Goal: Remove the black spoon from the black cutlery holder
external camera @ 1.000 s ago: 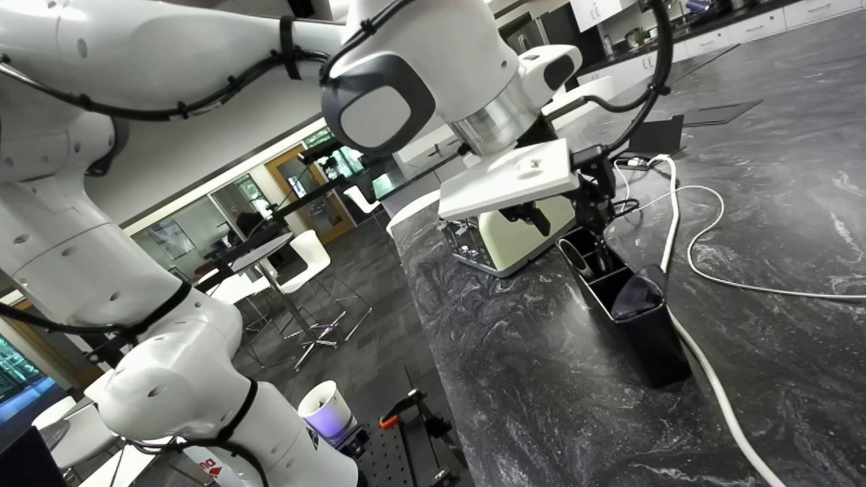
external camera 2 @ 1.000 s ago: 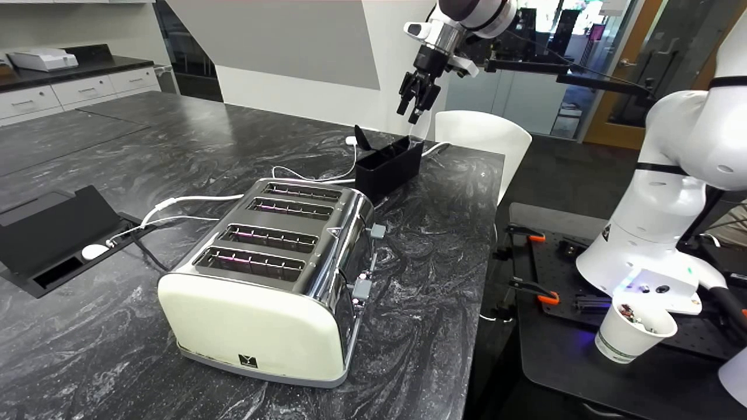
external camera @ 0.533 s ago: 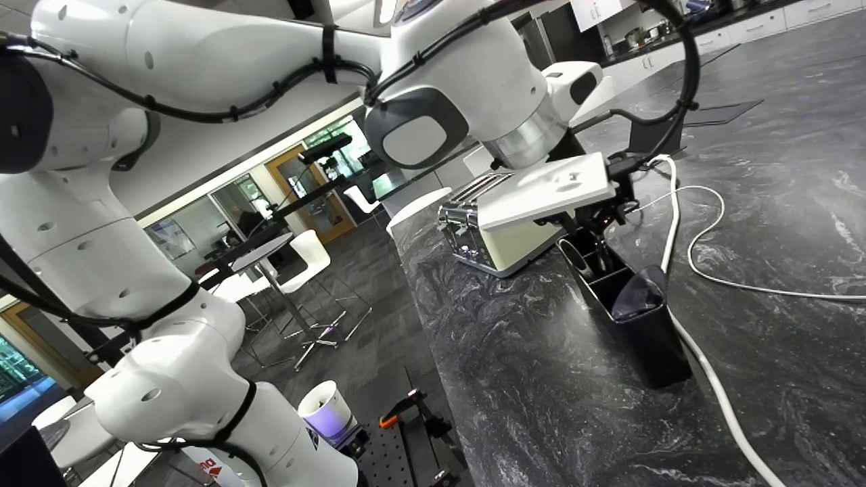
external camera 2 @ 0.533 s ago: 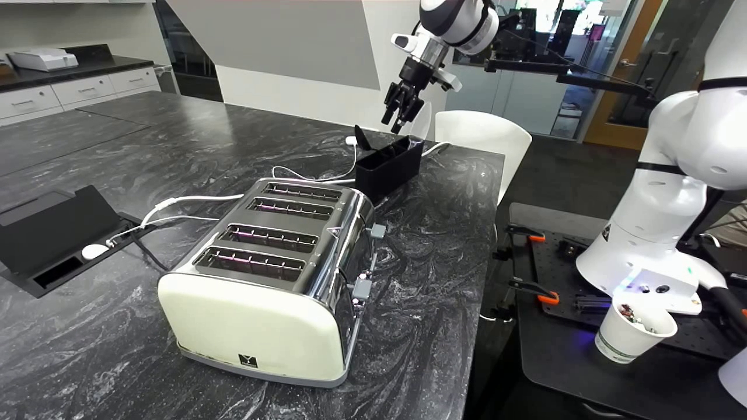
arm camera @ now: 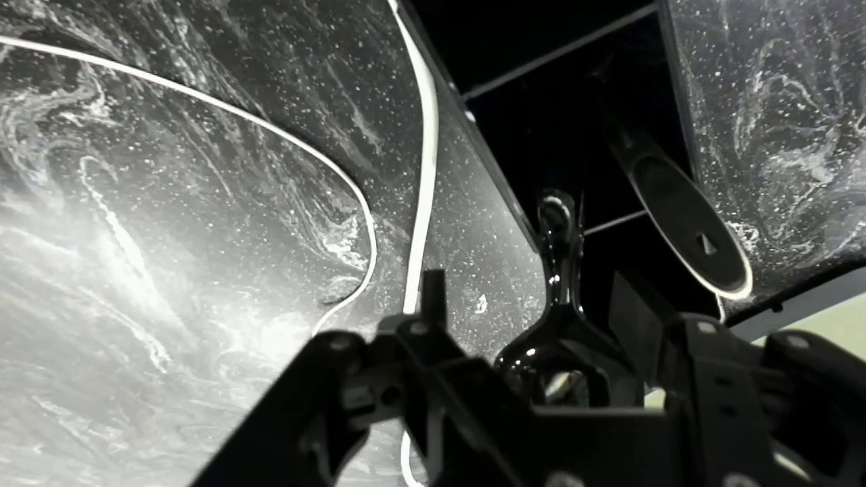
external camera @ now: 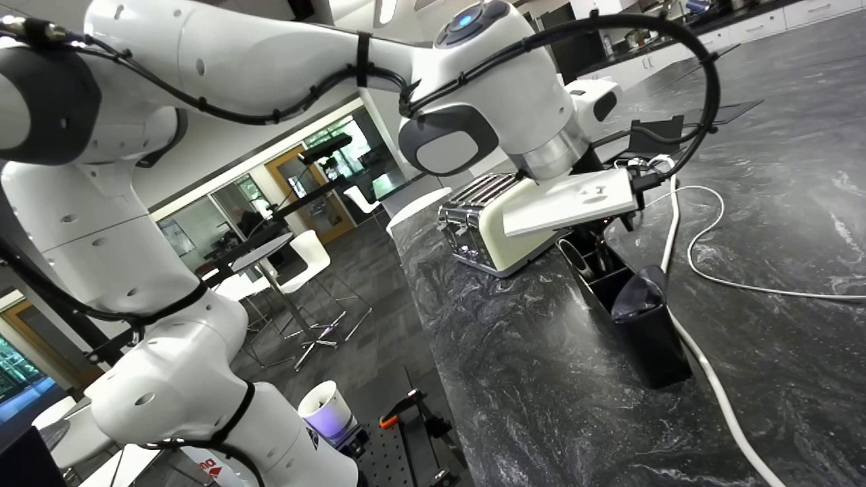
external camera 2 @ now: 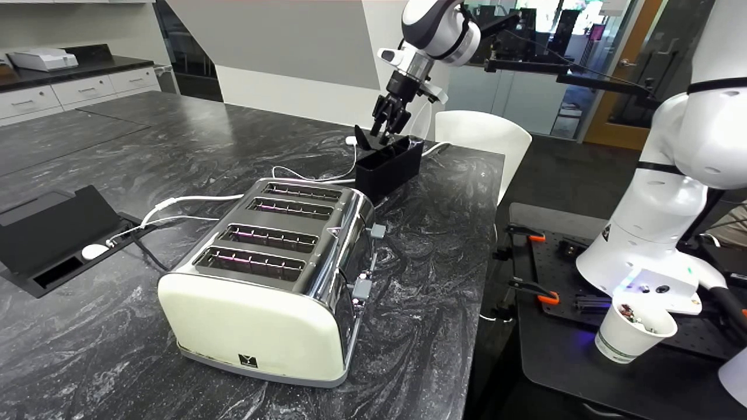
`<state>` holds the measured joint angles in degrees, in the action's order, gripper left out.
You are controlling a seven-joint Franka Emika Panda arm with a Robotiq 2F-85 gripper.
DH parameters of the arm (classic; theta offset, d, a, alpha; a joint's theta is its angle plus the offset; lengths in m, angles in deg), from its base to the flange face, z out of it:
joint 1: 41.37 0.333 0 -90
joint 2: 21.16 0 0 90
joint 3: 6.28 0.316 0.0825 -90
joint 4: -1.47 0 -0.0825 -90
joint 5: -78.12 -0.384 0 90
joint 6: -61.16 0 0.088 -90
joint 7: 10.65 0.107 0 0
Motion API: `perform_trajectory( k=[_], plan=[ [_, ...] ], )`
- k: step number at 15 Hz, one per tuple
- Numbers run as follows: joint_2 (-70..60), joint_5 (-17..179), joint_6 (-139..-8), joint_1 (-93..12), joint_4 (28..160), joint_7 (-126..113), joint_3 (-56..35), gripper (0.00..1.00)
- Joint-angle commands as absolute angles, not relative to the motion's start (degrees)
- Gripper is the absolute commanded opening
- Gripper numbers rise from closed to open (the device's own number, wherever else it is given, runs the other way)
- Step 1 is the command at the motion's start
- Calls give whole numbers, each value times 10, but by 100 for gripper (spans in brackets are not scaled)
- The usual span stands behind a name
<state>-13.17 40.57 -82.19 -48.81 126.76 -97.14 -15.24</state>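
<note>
The black cutlery holder (external camera: 649, 345) stands upright on the dark table; it also shows in an exterior view (external camera 2: 388, 175) and its compartments show in the wrist view (arm camera: 575, 128). The black spoon (arm camera: 565, 325) stands in it, wide end up, glossy, leaning out toward the toaster side; its wide end shows in an exterior view (external camera 2: 361, 138). My gripper (arm camera: 534, 308) is open, with the spoon's neck and wide end seen between its fingers; no firm contact shows. The gripper (external camera 2: 382, 131) is just above the holder. In an exterior view, the white plate on the wrist hides most of the fingers.
Another utensil handle with a pale edge (arm camera: 690, 230) leans in the same compartment. A dark translucent item (external camera: 639, 294) sits at the holder's far end from the toaster. The cream toaster (external camera 2: 251, 326) stands close by. White cables (arm camera: 426, 155) run beside the holder.
My gripper has moved down and toward the toaster end of the holder, bringing its fingers close to the spoon. The holder and spoon have not visibly moved.
</note>
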Motion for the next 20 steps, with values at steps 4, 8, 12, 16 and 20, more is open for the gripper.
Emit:
perform_trajectory(
  k=[4,8,12,16,20],
  plan=[
    [-96,394,-834,-513,1240,-989,-116,63],
    [-89,394,-834,-519,1239,-990,-104,37],
    [-91,392,-834,-523,1242,-993,-97,6],
    [-112,389,-838,-525,1257,-998,-95,4],
    [-147,383,-829,-525,1272,-1000,-95,4]
  ],
)
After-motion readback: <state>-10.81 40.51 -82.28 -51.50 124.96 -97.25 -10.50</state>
